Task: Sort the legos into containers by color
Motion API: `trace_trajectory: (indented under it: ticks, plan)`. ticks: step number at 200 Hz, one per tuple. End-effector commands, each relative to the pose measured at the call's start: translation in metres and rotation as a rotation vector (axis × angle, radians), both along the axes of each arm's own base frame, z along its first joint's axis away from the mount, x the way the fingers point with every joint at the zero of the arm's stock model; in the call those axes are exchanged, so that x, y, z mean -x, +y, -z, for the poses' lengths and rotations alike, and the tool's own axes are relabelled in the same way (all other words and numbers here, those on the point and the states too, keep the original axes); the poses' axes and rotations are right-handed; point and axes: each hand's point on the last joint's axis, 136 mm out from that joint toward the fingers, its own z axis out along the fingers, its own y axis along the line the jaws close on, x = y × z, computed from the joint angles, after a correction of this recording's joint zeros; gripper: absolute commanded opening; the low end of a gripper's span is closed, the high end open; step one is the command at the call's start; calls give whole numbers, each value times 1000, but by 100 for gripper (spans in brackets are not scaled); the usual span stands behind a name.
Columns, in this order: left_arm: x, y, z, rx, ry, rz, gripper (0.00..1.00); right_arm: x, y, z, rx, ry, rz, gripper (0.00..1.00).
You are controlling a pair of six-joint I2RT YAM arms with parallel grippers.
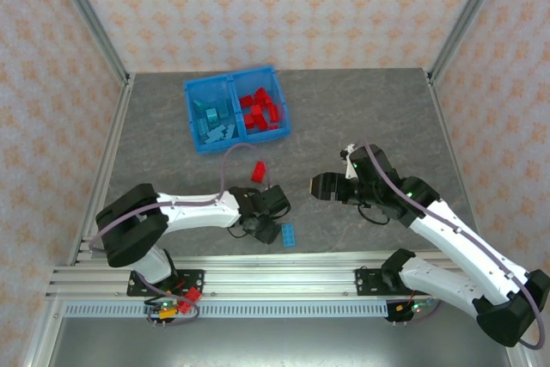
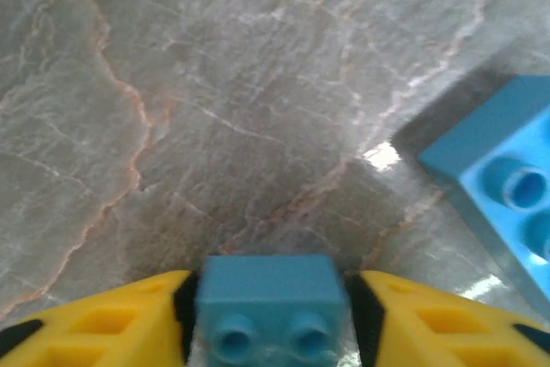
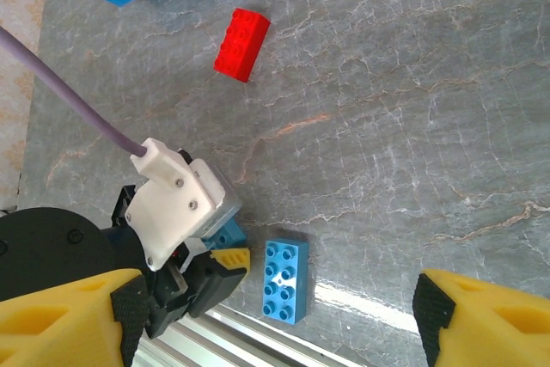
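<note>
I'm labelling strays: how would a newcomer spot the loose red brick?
Start at the blue bin at the far side and come toward the arms. One red brick lies alone on the grey tabletop; the brick in the left tool and its neighbour are blue.

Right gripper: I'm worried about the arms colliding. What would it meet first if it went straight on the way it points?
Probably the left gripper, shut on a light blue lego; the top view puts it roughly in line. Height is unclear, so the right gripper might pass above.
</note>
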Motion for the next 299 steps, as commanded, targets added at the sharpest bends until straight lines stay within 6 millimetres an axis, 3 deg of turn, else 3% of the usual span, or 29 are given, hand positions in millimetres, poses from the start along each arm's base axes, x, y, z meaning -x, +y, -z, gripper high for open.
trace_trajectory:
  ticks: [1,15,29,54,75,91,108,131,155,172,200,221,247,261,264,275,299]
  plan:
    - [3,-6,8,40,27,-14,43,-1,-2,1,18,-9,4,82]
    - [1,-3,11,36,25,-35,34,-2,-2,1,24,-11,4,82]
    - [-8,-1,0,68,-3,-72,29,-4,-3,-3,29,-18,2,82]
    - [-51,9,-54,183,-129,-182,29,-6,-3,-10,35,-36,5,82]
    - [-104,45,-111,203,-300,-306,29,-9,-1,-12,25,-48,7,83]
    - [-143,80,-143,195,-412,-415,29,-11,1,-14,17,-51,3,83]
    - [-184,116,-167,180,-518,-525,30,-11,4,-16,7,-47,3,83]
    - [-237,150,-190,162,-620,-627,30,-10,4,-22,-4,-50,-4,83]
    - [-283,173,-193,142,-636,-695,30,-7,0,-30,-2,-63,4,82]
    - [-313,187,-179,173,-600,-754,31,-5,-4,-34,-8,-75,15,82]
    - [-345,197,-157,138,-555,-770,39,0,-9,-37,-21,-74,33,82]
    - [-360,199,-134,161,-481,-781,48,3,-12,-36,-26,-67,43,82]
    - [-363,195,-143,189,-488,-762,66,4,-12,-35,-27,-60,50,82]
    - [-356,191,-156,232,-507,-764,68,2,-13,-32,-22,-56,61,82]
    - [-353,190,-169,256,-528,-762,68,2,-14,-31,-17,-55,66,81]
    - [-341,184,-188,322,-550,-756,68,-1,-18,-22,16,-39,89,80]
    - [-288,155,-239,458,-616,-677,70,0,-23,7,131,46,120,77]
